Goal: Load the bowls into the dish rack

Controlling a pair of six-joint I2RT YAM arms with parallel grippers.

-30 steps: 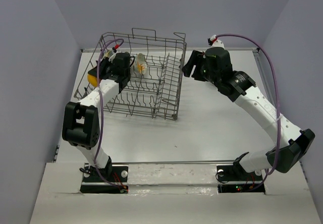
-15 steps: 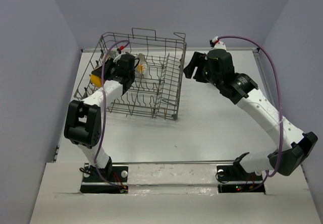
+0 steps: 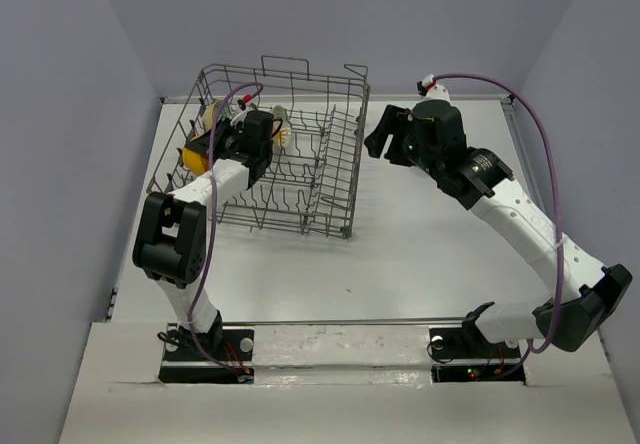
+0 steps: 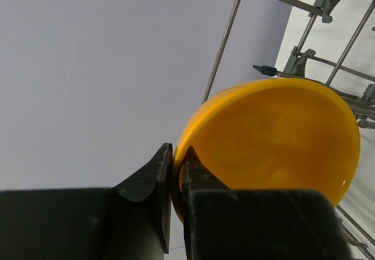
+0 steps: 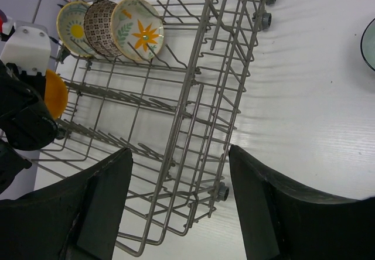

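My left gripper (image 4: pixel 176 154) is shut on the rim of the plain orange-yellow bowl (image 4: pixel 275 137) and holds it on edge inside the dish rack (image 4: pixel 225 37), near its left wall. In the top view the gripper (image 3: pixel 208 146) and this bowl (image 3: pixel 190 156) are at the rack's (image 3: pixel 340 196) left side. Three bowls stand in a row at the back of the rack: yellow floral (image 5: pixel 73 21), brown patterned (image 5: pixel 101 20) and leaf-patterned (image 5: pixel 139 29). My right gripper (image 5: pixel 179 151) is open and empty, above the rack's right side (image 3: pixel 377 136). The pale teal bowl (image 5: pixel 370 43) lies on the table, cut by the frame edge.
The rack (image 5: pixel 193 96) fills the back left of the white table (image 3: pixel 430 254) and has small wheels (image 5: pixel 262 19) on its right side. Grey walls close the table on the left, back and right.
My left gripper has moved slightly right inside the rack with the orange-yellow bowl. My right arm has shifted slightly right.
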